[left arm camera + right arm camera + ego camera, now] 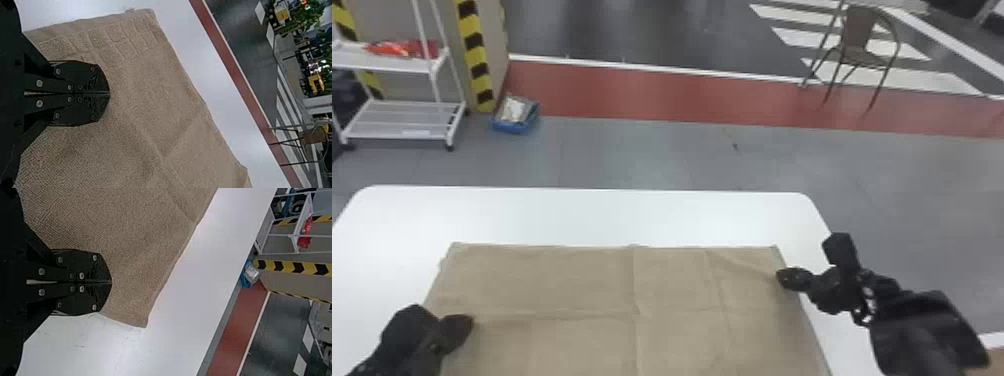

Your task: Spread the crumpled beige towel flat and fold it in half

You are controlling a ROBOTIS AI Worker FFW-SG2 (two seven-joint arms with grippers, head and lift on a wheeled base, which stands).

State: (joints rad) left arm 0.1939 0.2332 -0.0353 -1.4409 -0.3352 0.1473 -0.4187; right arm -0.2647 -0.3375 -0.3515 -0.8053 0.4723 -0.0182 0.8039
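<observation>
At the far left of the room, a white wire cart carries a red packet on its upper shelf. Beside it comes a wall edge with yellow-and-black tape, then a blue bin on the grey floor. A red floor strip runs on to the right, towards a brown chair by white painted stripes. Nearer, the white, round-cornered worktop holds the beige towel, spread out with shallow creases, its far edge roughly in line with the worktop's own.

The left gripper is over the towel's left side, jaws closed together, near a band of woven squares. Between the two grippers lies most of the cloth, crossed by a crease down its middle. The right gripper is at the right edge, near the far right corner, its jaws also closed, tips over the cloth. Neither seems to pinch any fabric, though the undersides of the tips are hidden.
</observation>
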